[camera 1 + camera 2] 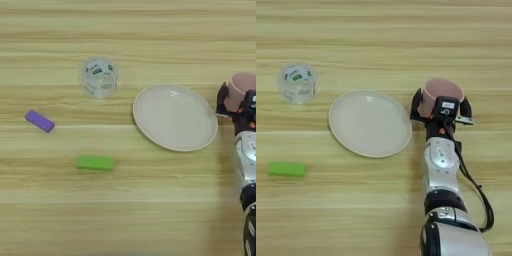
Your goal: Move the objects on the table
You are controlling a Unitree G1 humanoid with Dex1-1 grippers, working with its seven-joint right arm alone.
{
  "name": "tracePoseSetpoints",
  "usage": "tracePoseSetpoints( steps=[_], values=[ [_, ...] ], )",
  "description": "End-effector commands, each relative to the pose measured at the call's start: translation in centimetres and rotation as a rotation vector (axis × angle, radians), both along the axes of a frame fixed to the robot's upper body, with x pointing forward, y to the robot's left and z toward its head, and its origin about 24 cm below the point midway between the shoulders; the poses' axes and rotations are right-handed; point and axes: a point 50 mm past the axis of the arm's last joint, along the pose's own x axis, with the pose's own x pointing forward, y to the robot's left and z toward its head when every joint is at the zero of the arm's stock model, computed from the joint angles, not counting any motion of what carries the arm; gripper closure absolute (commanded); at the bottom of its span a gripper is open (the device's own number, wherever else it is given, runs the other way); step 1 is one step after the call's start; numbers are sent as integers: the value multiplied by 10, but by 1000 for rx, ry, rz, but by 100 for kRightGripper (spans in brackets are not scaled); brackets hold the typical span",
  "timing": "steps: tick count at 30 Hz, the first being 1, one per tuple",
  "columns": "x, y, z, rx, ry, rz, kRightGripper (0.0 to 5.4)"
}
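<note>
We see the pink cup (442,95) standing upright on the wooden table (381,35), on the right side of the scene, its open mouth facing up. Our right gripper (441,107) is at the cup: one black finger (417,107) lies against the cup's left wall and the other against its right wall, so the jaws are spread around the cup but not pinching it. The silver forearm (442,165) runs from the near edge of the table up to the gripper, with a black cable looping along its right side.

Just to the left of the cup lies the round cream plate (370,123), flat on the table; its right rim sits just beside the left finger, and we cannot tell whether they touch. Further left and a little farther away stands the clear tape roll (99,76), well apart from the plate. The green block (96,162) lies nearer to us, left of the plate and apart from it. The purple block (39,121) lies furthest left, slightly slanted, between the roll and the green block in depth, and shows in the left eye view only.
</note>
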Motion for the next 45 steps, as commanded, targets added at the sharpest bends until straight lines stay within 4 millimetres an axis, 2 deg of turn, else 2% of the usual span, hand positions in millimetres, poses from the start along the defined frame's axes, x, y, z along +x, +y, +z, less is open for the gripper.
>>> tracePoseSetpoints(
  steps=[1, 14, 28, 39, 45],
  values=[
    [11, -7, 28, -27, -92, 5, 3],
    [-9, 7, 15, -58, -76, 44, 3],
    [-38, 10, -4, -58, 12, 42, 3],
    [-45, 12, 3, -63, -8, 46, 3],
    [-55, 24, 5, -60, -25, 81, 3]
  ],
)
